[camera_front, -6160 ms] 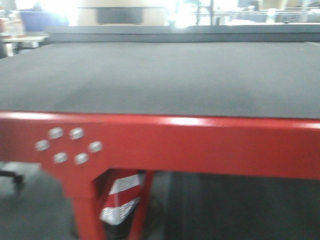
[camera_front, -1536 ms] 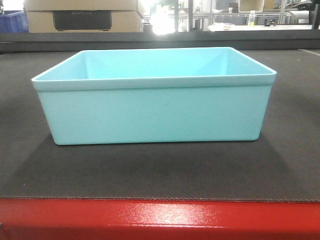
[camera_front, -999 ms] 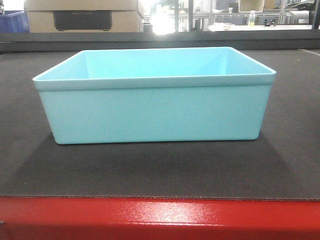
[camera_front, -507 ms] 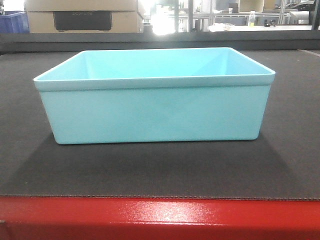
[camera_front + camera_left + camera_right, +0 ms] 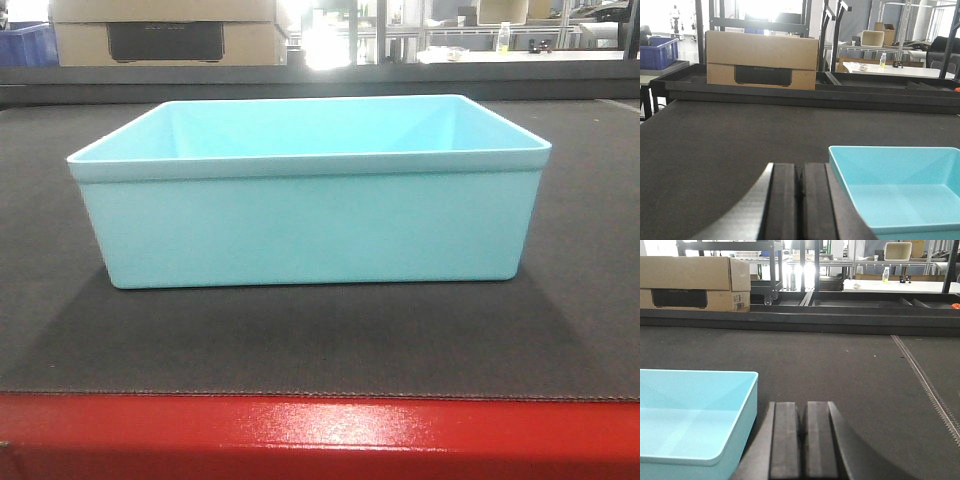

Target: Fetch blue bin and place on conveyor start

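The pale turquoise blue bin (image 5: 310, 225) stands upright and empty on the dark grey belt of the conveyor start (image 5: 300, 340), just behind the glossy red edge (image 5: 320, 435). My left gripper (image 5: 800, 172) is shut with nothing between its pads, just left of the blue bin's (image 5: 897, 197) left wall. On the other side, my right gripper (image 5: 803, 412) is shut and empty, close beside the blue bin's (image 5: 690, 415) right wall. Neither gripper shows in the front view.
A cardboard box (image 5: 761, 60) sits at the belt's far end behind a dark rail (image 5: 805, 95). A dark blue crate (image 5: 659, 51) stands far left. A white table with a bottle (image 5: 885, 275) is far back. A seam (image 5: 922, 377) runs along the belt's right side.
Earlier the belt held nothing; now the bin rests on it. Over the last second and a half the bin has hardly shifted.
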`<state>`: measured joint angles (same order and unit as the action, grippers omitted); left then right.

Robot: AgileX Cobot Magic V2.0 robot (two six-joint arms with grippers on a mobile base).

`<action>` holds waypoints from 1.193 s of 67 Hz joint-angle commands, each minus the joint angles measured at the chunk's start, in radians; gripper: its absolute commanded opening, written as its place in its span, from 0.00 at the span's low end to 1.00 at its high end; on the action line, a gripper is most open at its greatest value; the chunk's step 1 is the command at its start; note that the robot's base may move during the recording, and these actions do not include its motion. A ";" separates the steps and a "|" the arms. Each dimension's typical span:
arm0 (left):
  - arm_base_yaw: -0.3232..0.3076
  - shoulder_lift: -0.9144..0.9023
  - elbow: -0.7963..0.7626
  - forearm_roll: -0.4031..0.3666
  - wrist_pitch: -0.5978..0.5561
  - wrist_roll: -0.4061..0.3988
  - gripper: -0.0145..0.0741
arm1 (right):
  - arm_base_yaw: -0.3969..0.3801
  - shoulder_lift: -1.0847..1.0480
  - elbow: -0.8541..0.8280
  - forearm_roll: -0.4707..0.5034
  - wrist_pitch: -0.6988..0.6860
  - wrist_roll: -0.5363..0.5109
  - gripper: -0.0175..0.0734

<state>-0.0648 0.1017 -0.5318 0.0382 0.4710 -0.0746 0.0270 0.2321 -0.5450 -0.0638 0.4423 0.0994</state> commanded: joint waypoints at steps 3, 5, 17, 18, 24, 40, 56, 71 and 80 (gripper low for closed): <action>0.002 -0.005 0.002 -0.004 -0.017 0.005 0.04 | -0.003 -0.005 0.003 -0.012 -0.023 -0.004 0.01; 0.002 -0.005 0.002 -0.004 -0.017 0.005 0.04 | -0.003 -0.005 0.003 -0.012 -0.023 -0.004 0.01; 0.002 -0.005 0.002 -0.004 -0.017 0.005 0.04 | -0.003 -0.005 0.003 -0.012 -0.023 -0.004 0.01; 0.002 -0.005 0.002 -0.004 -0.017 0.005 0.04 | -0.003 -0.005 0.003 -0.012 -0.023 -0.004 0.01; 0.002 -0.005 0.002 -0.004 -0.017 0.005 0.04 | -0.003 -0.005 0.003 -0.012 -0.023 -0.004 0.01; 0.033 -0.026 0.028 -0.006 -0.021 0.005 0.04 | -0.003 -0.005 0.003 -0.012 -0.023 -0.004 0.01; 0.097 -0.102 0.323 -0.010 -0.257 0.005 0.04 | -0.003 -0.005 0.003 -0.012 -0.023 -0.004 0.01; 0.100 -0.102 0.532 -0.018 -0.446 0.005 0.04 | -0.003 -0.007 0.003 -0.012 -0.024 -0.004 0.01; 0.100 -0.102 0.532 -0.018 -0.411 0.005 0.04 | -0.003 -0.007 0.003 -0.012 -0.024 -0.004 0.01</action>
<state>0.0302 0.0055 -0.0010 0.0280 0.0923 -0.0729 0.0270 0.2305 -0.5434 -0.0638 0.4423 0.0994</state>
